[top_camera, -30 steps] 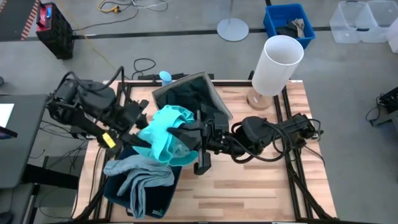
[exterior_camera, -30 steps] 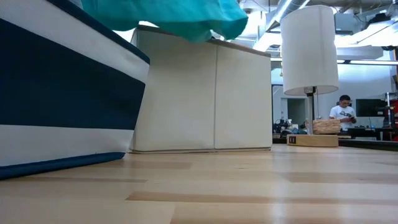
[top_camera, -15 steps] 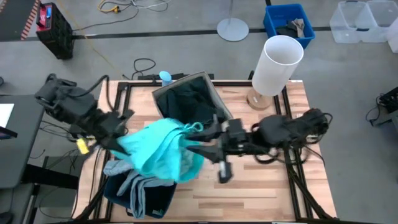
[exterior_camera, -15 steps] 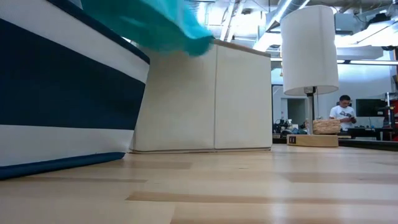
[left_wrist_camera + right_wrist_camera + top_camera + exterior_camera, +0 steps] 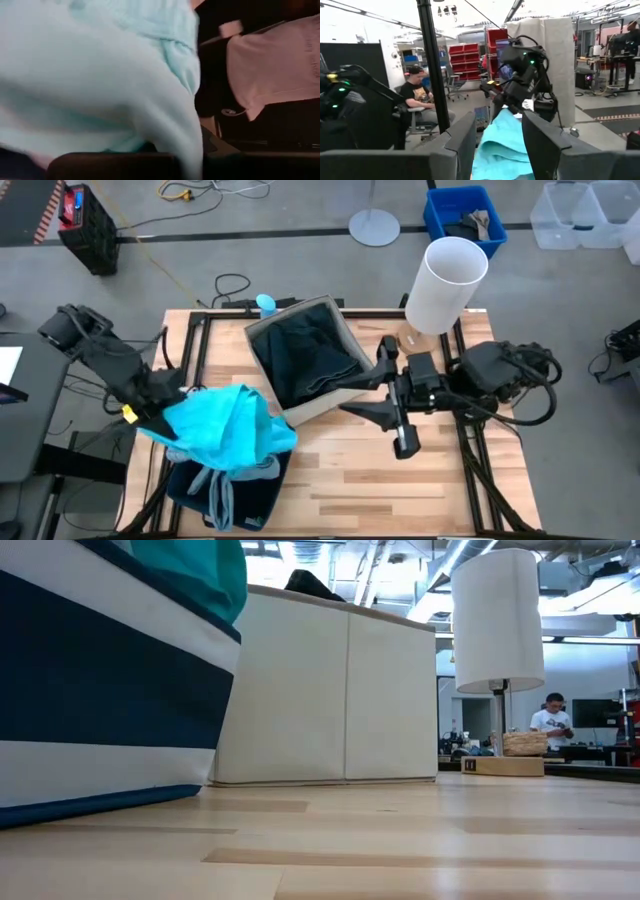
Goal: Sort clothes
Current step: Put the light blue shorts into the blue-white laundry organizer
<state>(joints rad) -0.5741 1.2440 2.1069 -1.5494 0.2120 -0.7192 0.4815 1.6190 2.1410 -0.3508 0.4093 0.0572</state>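
Pale wood table (image 5: 440, 480), concrete floor (image 5: 560, 300)

Grey concrete floor (image 5: 250, 220) surrounds the wooden table (image 5: 440, 480). A blue bin (image 5: 463, 216) sits at upper right of the high view, clear plastic tubs (image 5: 590, 212) beside it, a black crate (image 5: 85, 225) at upper left. Red shelving (image 5: 465, 62) stands mid-frame in the right wrist view. One seated person (image 5: 422, 100) works left of centre; another person (image 5: 550, 725) stands far right in the low view.

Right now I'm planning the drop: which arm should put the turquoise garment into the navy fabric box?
Left: its pincer holds the turquoise garment directly over the navy fabric box; the right pincer is open, beside the beige box.
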